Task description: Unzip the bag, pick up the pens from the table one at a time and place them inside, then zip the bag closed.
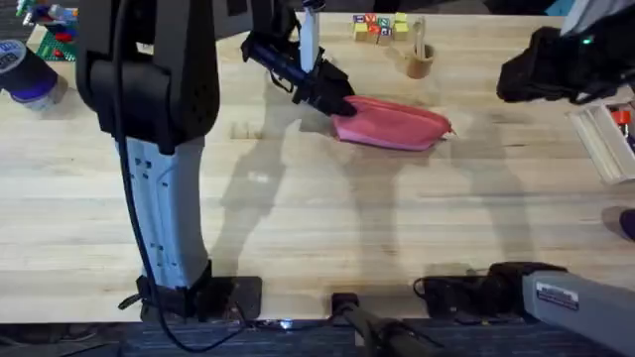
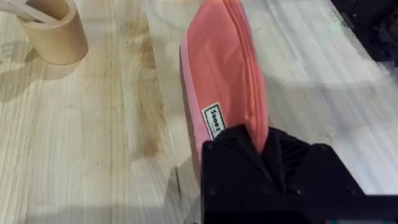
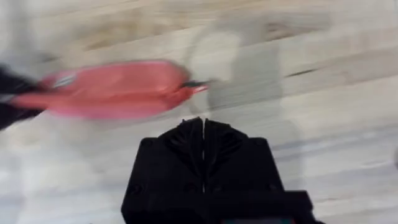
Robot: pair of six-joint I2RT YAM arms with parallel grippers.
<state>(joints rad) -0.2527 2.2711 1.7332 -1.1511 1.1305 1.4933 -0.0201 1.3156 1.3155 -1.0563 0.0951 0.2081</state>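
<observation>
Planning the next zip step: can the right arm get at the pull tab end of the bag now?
Probably yes. The right gripper, shut, hovers off the bag, whose tab end lies uncovered; the left gripper clamps the opposite end.

Just ahead of my left pincer (image 2: pixel 267 146) the bag (image 2: pixel 217 81) bears a small white label (image 2: pixel 213 120) — its dark print unreadable.

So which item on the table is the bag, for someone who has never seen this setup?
Start at the wooden table and look toward its far middle. The bag lies there, pinched at one end by the left tool. Unlike the small tan cup behind it, it is soft, oblong and salmon-pink.
</observation>
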